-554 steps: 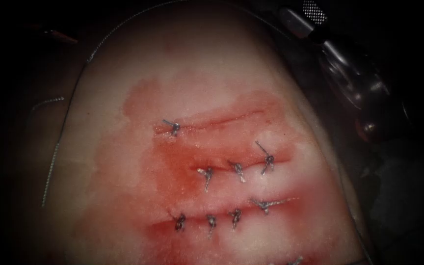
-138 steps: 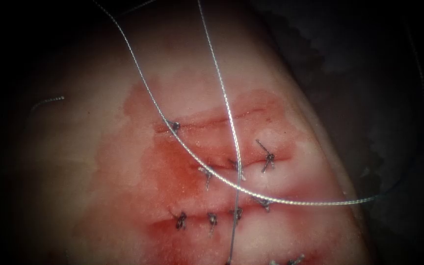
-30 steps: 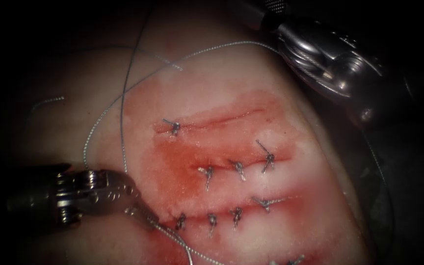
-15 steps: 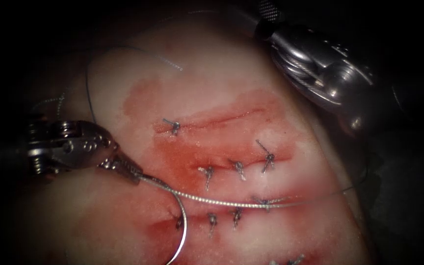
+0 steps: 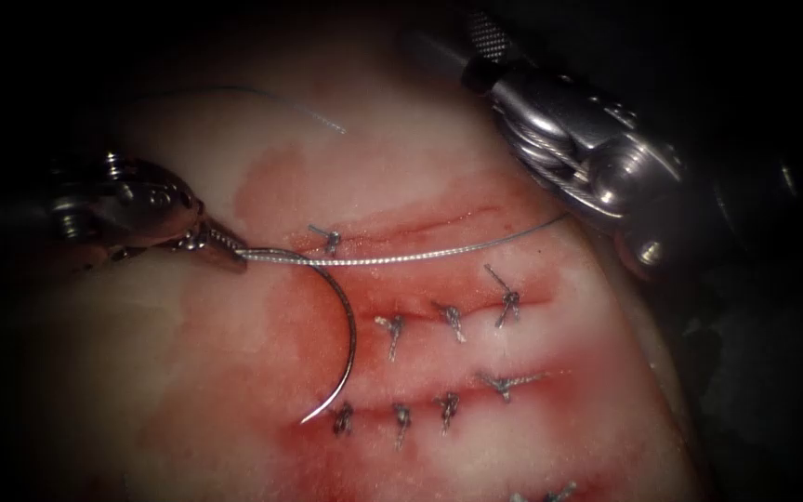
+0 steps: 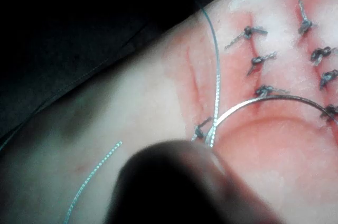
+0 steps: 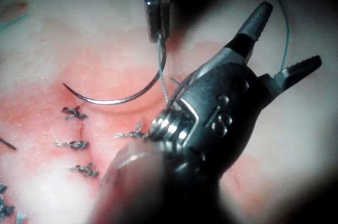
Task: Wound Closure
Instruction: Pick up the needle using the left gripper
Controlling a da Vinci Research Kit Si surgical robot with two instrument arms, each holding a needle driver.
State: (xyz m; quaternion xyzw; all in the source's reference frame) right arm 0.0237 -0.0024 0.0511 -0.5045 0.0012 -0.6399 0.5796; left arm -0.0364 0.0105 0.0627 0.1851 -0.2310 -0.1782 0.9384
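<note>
Stitches close the near cut, more knots close the middle one; far cut has one knot at its left end, rest judged unclosed. Left tool, fingers clenched on needle at its thread end, needle free above tissue. Thread runs right. Right tool farthest, fingers released, holding nothing.

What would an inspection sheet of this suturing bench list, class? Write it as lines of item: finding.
Surface: tissue, red fluid around three cuts.
Job's things: needle free above the tissue, held at its thread end; thread runs right across the top cut.
Clutter: knotted stitches, cut thread end.
Grippers: left tool shut on needle; right tool open, empty.
Cables: nothing seen.
Surroundings: dark.
</note>
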